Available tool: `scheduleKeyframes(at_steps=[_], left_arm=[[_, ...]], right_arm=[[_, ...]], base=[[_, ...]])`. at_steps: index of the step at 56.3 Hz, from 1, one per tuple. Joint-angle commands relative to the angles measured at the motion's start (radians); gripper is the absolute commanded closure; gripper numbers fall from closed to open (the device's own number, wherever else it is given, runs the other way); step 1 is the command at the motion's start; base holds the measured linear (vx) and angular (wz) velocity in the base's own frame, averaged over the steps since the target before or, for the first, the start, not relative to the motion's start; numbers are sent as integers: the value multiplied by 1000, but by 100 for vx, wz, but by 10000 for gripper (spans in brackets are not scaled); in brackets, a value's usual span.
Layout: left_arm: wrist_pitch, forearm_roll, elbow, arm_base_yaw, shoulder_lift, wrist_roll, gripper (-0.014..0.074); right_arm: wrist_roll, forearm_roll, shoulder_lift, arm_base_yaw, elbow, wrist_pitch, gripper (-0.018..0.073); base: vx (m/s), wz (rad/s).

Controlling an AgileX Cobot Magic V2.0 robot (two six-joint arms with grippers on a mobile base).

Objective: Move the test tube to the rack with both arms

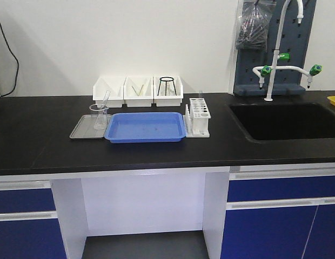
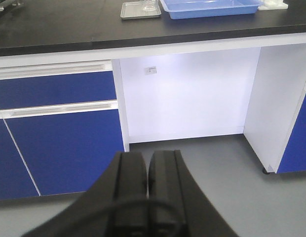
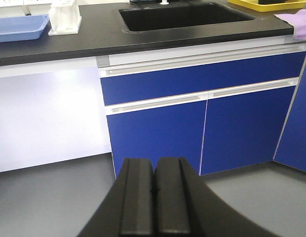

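Both arms sit in front of the counter [image 2: 54,24] and well apart from everything on it. Left gripper [image 2: 148,170]: fingers pressed together, nothing held. Right gripper [image 3: 154,180]: same, closed on nothing. Test tube [image 1: 105,101] leans in the beaker [image 1: 99,117] on the steel tray [image 1: 81,132], at the 9 o'clock end of the blue tray [image 1: 146,127]. Its long axis is near upright, with the rim tipped toward 1 o'clock in the front view. Rack [image 1: 199,116] sits just beside the blue tray's 3 o'clock edge, pegs on the tray side. A second thin tube [image 1: 200,96] seems to stand in it, but it's too small to be sure. From the left wrist camera the steel tray is at 12 o'clock, far off. From the right wrist camera the rack is at 11 o'clock and the sink [image 3: 185,15] at about 12. My read: the left arm is nearer the tube and the right arm nearer the rack, so left picks, hands over, right inserts. Both must open first. Writing: only a small label [image 2: 151,70] on the white panel under the counter, unreadable. No brands are legible.
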Motion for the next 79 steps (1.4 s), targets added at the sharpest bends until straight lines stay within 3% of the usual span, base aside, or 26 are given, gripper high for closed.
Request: scheduleKeyframes(at_steps=[1, 49, 79], left_arm=[[-81, -7, -29, 0, -15, -2, 437], [-81, -7, -29, 0, -15, -2, 437], [-81, -7, -29, 0, -15, -2, 437]], right_arm=[[-5, -9, -6, -4, 18, -80, 570], [-5, -9, -6, -4, 18, -80, 570], [-5, -9, -6, -4, 18, -80, 570]], base=[[0, 0], [1, 0], [20, -3]])
